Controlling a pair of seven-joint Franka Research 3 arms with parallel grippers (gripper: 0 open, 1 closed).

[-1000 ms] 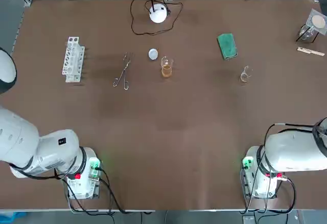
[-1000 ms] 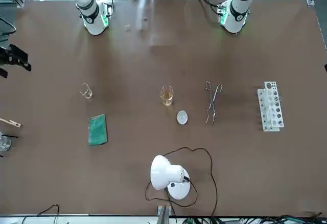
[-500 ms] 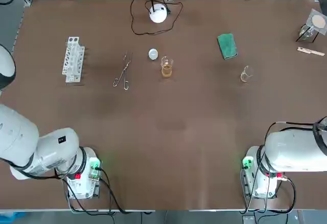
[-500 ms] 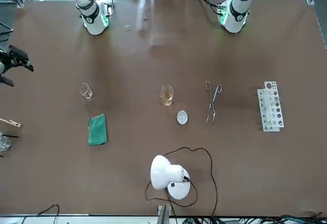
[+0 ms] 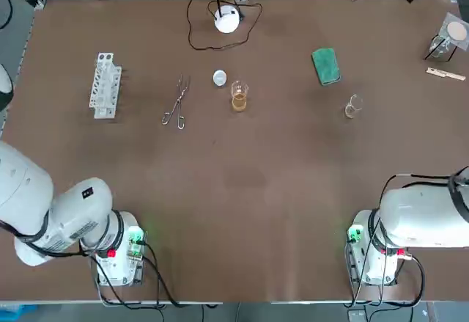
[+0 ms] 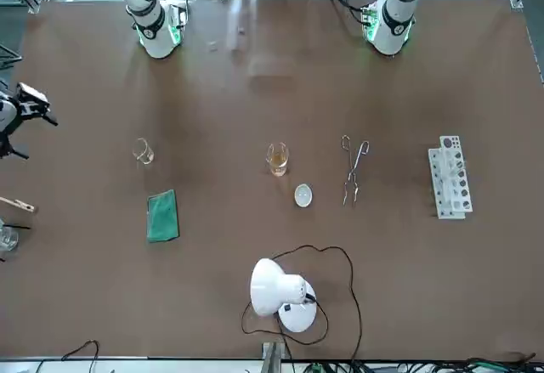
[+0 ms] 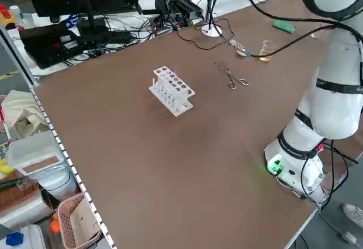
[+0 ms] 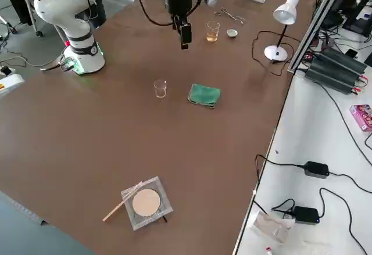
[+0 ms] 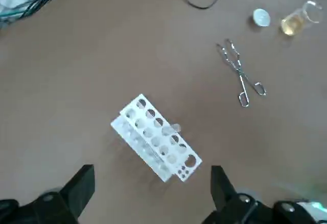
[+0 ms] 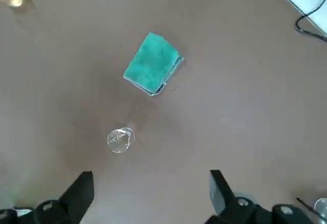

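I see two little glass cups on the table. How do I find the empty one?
On the brown table, look on the robot's right half for the green folded cloth. The small glass beaker stands a little nearer the robot than the cloth, not touching it. It is clear and empty, while the other beaker, near the table's middle, holds amber liquid.

filled beaker [image 5: 239,97]: mid-table, the landmark
small round dish [image 5: 219,78]: just left, slightly beyond
tongs [image 5: 176,102]: left
test tube rack [image 5: 105,85]: far left, past tongs
desk lamp [image 5: 227,19]: beyond, near far edge
folded cloth: right, slightly beyond
empty beaker [image 5: 353,107]: farther right, slightly nearer
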